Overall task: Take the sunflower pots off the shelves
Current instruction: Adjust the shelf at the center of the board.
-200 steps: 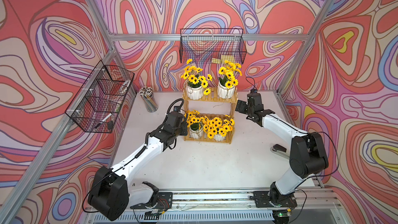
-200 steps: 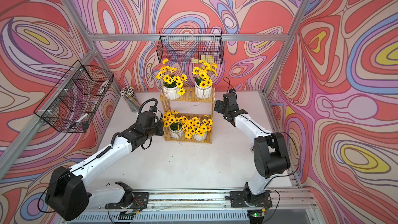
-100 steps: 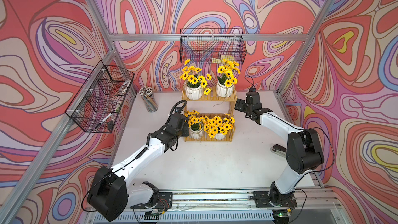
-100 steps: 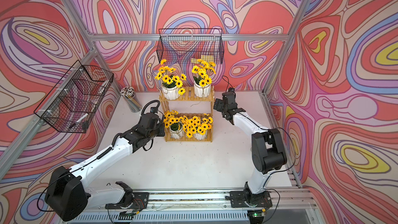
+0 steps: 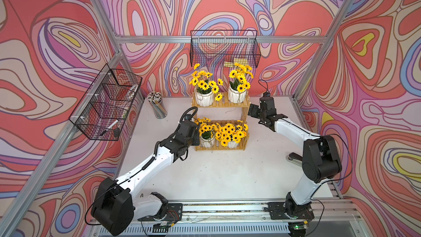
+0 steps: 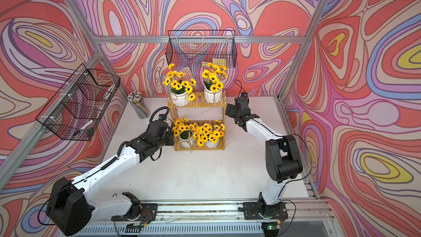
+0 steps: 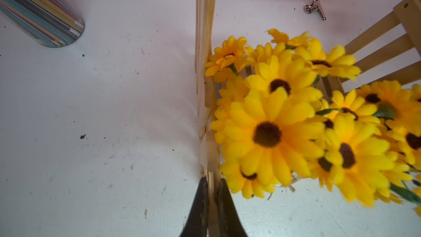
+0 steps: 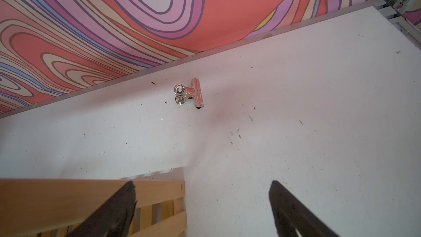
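The shelves (image 5: pixel 219 104) (image 6: pixel 200 103) stand at the middle back of the table. Two sunflower pots (image 5: pixel 204 98) (image 5: pixel 237 94) sit on the upper tier. Two more sunflower pots (image 5: pixel 207 141) (image 5: pixel 232 143) are on the lower tier. My left gripper (image 7: pixel 211 192) (image 5: pixel 197 141) is shut on a thin wooden slat of the shelves' left side, beside the lower left pot's flowers (image 7: pixel 268 133). My right gripper (image 8: pixel 202 192) (image 5: pixel 251 112) is open at the upper tier's right end (image 8: pixel 91 192). One finger lies over the slats and the other over bare table; nothing is between them.
A clear cup of pencils (image 5: pixel 157 108) stands at the back left. Black wire baskets hang on the back wall (image 5: pixel 224 49) and the left wall (image 5: pixel 107 103). A metal binder clip (image 8: pixel 190 93) lies behind the shelves. A dark stapler-like object (image 5: pixel 295 157) lies by the right arm.
My right gripper has edged slightly left toward the upper tier's right end. The left arm, the shelves and the pots have hardly moved.
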`<action>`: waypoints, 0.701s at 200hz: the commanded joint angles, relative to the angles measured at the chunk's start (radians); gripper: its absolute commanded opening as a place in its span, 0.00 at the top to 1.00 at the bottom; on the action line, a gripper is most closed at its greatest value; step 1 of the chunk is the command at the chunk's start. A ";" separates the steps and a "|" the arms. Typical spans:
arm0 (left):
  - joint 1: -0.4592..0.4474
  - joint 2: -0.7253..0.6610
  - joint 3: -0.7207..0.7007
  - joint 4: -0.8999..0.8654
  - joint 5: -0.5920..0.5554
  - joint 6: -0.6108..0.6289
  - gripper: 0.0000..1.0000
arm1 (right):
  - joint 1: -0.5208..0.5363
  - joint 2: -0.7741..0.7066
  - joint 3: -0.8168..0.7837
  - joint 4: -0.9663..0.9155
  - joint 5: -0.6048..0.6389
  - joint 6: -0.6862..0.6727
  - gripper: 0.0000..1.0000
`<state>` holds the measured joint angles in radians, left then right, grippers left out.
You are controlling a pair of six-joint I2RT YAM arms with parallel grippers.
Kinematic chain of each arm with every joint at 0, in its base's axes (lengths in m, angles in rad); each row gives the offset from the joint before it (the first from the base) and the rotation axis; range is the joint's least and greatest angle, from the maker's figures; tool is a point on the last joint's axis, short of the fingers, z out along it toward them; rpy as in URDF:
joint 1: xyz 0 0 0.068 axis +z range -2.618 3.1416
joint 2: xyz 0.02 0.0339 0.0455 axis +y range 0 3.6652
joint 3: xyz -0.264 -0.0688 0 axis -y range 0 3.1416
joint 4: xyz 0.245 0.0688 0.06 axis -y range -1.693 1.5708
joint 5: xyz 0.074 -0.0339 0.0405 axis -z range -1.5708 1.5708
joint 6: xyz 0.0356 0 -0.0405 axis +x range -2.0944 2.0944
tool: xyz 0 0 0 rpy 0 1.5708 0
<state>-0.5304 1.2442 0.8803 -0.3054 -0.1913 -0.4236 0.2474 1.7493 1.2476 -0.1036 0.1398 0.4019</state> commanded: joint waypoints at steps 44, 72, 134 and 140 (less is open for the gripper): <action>-0.069 -0.067 0.022 -0.010 0.157 0.032 0.48 | 0.043 -0.006 0.052 -0.012 -0.014 -0.064 0.04; -0.069 -0.103 0.021 -0.010 0.133 0.053 0.33 | 0.041 -0.051 0.033 -0.038 0.051 -0.109 0.02; -0.070 -0.153 0.025 -0.020 -0.003 0.129 0.14 | 0.015 -0.153 -0.019 -0.083 0.148 -0.152 0.02; -0.069 -0.162 0.029 -0.019 -0.020 0.141 0.13 | 0.002 -0.177 -0.040 -0.073 0.133 -0.147 0.02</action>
<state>-0.5903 1.1152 0.8806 -0.3325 -0.1356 -0.3386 0.2710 1.6527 1.2655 -0.1513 0.2501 0.2764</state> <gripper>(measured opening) 0.845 0.983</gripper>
